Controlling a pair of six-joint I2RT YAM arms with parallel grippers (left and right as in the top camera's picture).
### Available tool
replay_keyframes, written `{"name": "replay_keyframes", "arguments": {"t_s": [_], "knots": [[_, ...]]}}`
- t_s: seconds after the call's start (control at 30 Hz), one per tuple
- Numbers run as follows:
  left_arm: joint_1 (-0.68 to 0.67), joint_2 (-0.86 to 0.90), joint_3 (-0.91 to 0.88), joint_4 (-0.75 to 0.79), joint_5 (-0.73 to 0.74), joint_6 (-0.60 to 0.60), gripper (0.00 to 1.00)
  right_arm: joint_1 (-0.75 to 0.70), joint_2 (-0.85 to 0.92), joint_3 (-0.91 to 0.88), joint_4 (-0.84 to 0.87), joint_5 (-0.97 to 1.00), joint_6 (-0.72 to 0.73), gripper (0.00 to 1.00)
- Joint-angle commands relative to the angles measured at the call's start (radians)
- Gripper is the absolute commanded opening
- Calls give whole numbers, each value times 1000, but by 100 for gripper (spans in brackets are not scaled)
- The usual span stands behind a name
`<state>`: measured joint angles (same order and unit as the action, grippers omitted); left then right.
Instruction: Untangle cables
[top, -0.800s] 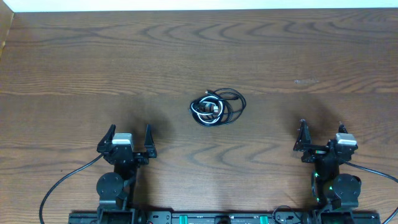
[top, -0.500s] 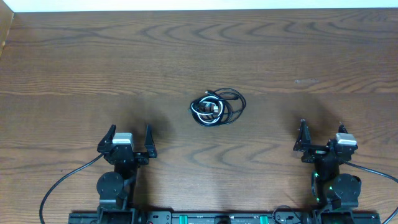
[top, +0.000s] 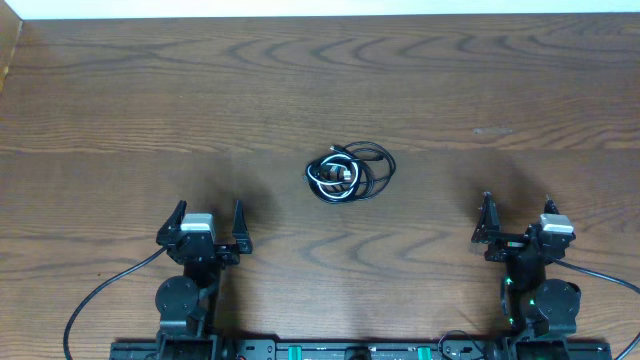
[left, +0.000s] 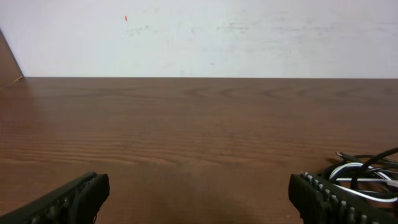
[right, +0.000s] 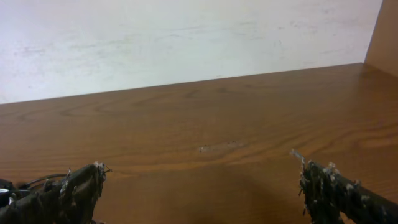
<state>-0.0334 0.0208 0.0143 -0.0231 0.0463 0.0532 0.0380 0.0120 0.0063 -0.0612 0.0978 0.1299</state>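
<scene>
Cables (top: 349, 172) are seen gathered in one small tangle on the brown wooden desk (top: 120, 100): mostly thin black loops, with a short white cord wound among them. They are touched by neither arm. The left tool (top: 209, 205) is held to the left of the cables and nearer the arm bases, well apart from them, its two fingers spread wide with nothing between them. In the left wrist view the cables (left: 364, 177) are found just beyond the right-hand finger of that tool, at the frame's edge. The right tool (top: 517, 203) is placed to the right of the cables, likewise nearer the bases and well apart, spread wide and empty. From its wrist camera only a few black strands of the cables (right: 37, 182) are made out past the left-hand finger. A pale scuff (top: 492, 130) is noted on the wood, right of the cables and farther from the bases.
</scene>
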Motion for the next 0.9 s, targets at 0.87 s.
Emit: {"name": "replay_keyframes", "arguments": {"t_s": [0.87], "knots": [[4, 3, -10, -48, -51, 10, 98, 6, -1, -1, -3, 1, 11, 99]]}}
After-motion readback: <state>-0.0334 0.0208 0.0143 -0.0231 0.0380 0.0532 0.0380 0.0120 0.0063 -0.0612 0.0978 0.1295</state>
